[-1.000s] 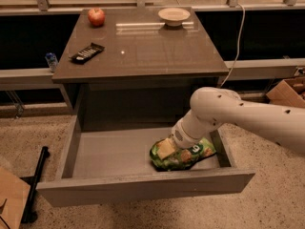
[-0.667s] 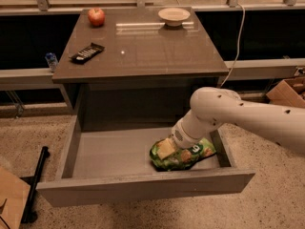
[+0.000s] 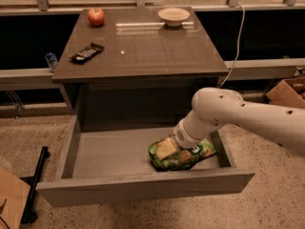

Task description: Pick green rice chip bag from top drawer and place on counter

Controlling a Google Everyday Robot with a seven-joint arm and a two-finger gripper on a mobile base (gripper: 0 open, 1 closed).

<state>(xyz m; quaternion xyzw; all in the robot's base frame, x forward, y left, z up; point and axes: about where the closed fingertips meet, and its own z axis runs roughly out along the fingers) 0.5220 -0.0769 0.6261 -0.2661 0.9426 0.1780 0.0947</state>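
Observation:
The green rice chip bag (image 3: pixel 187 157) lies on the floor of the open top drawer (image 3: pixel 109 151), at its right side near the front panel. My white arm reaches down from the right into the drawer. My gripper (image 3: pixel 167 149) is at the left end of the bag, pressed onto it from above. The arm's wrist hides the back of the bag. The counter (image 3: pixel 152 51) is the grey-brown tabletop above the drawer.
On the counter stand a red apple (image 3: pixel 96 16) at the back left, a black snack bar at the left and a pale bowl (image 3: pixel 174 15) at the back. A cardboard box (image 3: pixel 289 92) sits on the floor at the right, a black stand (image 3: pixel 35 178) at the left.

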